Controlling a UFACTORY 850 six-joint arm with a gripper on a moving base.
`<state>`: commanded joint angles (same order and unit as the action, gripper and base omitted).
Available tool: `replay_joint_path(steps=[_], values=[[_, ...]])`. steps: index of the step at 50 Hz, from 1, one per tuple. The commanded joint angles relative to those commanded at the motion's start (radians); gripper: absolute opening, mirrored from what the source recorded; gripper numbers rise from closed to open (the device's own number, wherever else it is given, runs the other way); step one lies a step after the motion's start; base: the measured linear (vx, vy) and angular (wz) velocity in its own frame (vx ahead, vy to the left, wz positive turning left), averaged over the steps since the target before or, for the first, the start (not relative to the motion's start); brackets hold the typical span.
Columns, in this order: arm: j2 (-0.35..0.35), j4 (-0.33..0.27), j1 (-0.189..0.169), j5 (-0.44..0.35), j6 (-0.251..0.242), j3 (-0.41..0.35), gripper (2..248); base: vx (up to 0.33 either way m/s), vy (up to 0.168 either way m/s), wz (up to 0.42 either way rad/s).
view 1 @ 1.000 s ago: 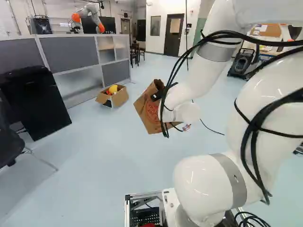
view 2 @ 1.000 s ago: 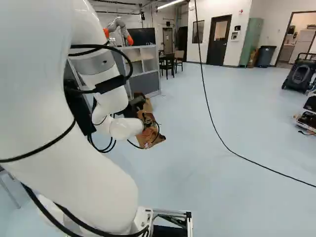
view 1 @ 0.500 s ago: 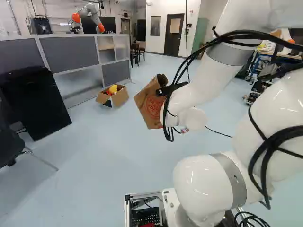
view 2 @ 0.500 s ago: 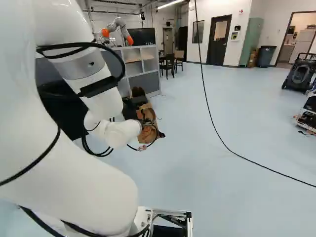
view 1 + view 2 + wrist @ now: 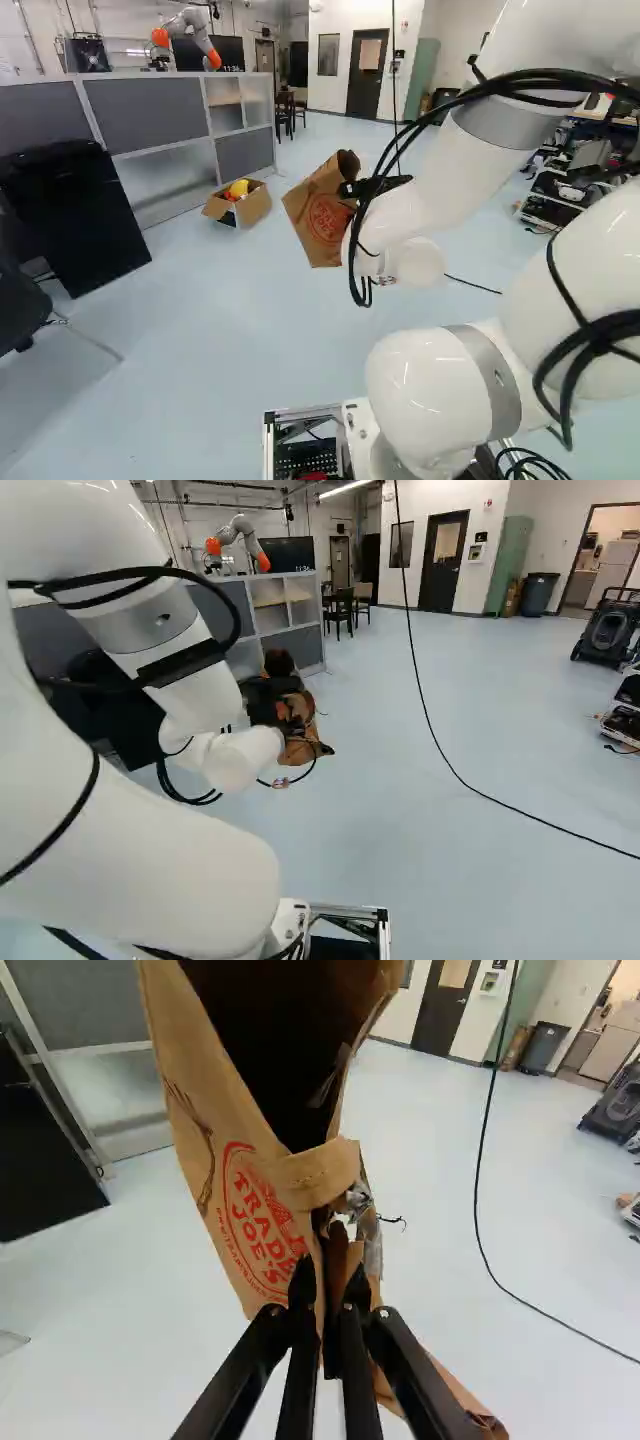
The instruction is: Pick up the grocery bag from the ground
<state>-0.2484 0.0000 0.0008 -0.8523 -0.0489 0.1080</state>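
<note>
Grocery bag [image 5: 250, 1185], tilted right of the cardboard box [image 5: 254, 206], has its creased side pinched by the end effector [image 5: 330, 1288], likely light, floppy and tearable, best held near the handle [image 5: 318, 1174].

The arm [image 5: 150, 650] fills the left of the right base view. Its gripper [image 5: 266, 700] is at the brown bag [image 5: 302, 750], which it partly hides. Beyond stands a grey partition [image 5: 293, 650]; another robot [image 5: 241, 530] and a screen [image 5: 287, 554] show above it. Right of the partition are chairs [image 5: 341, 609], then a dark door [image 5: 443, 568], a green cabinet [image 5: 509, 562] and a bin [image 5: 538, 594]. A black cable [image 5: 430, 722] curves down to the right edge.
</note>
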Motion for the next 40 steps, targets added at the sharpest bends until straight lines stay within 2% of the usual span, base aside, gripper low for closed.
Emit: replay_joint_path(steps=[18,40], values=[[-0.026,0.000,-0.001,-0.017,0.042,-0.018,21,0.000,0.000,0.000],[-0.031,0.000,-0.001,-0.020,0.049,-0.021,21,0.000,0.000,0.000]])
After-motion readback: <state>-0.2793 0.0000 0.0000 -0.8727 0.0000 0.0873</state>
